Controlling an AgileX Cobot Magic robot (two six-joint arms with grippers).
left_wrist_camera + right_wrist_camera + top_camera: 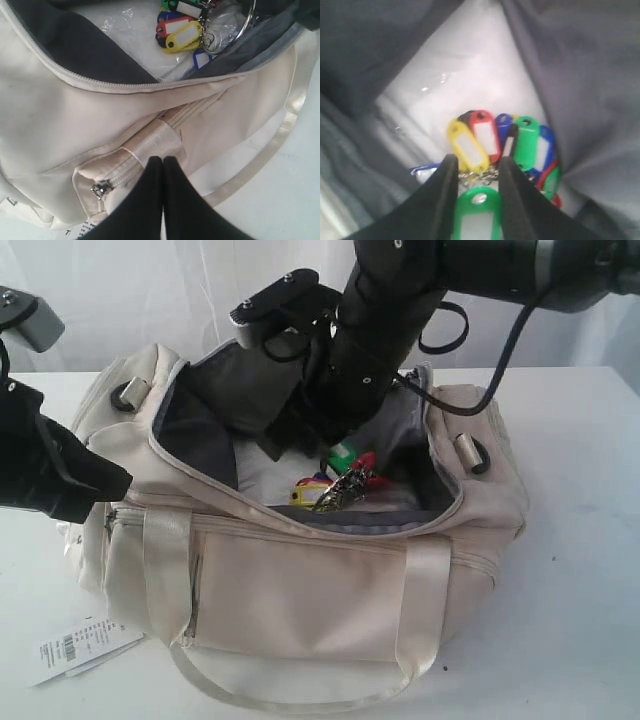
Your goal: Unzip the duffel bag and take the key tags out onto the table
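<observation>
**A:** Exterior: the duffel bag (300, 600) sits on the counter (570, 570) with the top zipper (300, 523) run open and the mouth gaping. The right arm is down inside. The right end effector (338, 446) is at the key tags (343, 482), which are inside the bag. The left end effector (118, 480) is off the bag's left end, not in the opening.

**B:** So unzip's done and we're on extraction?

**A:** That's my read. Left wrist: the left end effector (163, 161) is clenched, fingers flat together, nothing between them. Beyond the tips are the webbing handle (155, 142) and the front-pocket zipper pull (100, 190). The tags (182, 32) show through the mouth on their metal ring (240, 27).

**B:** Right wrist?

**A:** The right end effector (478, 165) is part closed with a green tag (477, 215) between its fingers, so it looks grasped on that one tag. The rest of the bunch (495, 140) (yellow, red, blue, green) sits just past the fingertips. Grey lining (580, 75) is on both sides.

**B:** Next move?

**A:** Lift straight out through the mouth, clear of the zipper edge and lining so the ring doesn't snag. Then move over bare counter and release. The grip is on one tag only, so I'd expect the bunch to swing. Go slow.
</observation>
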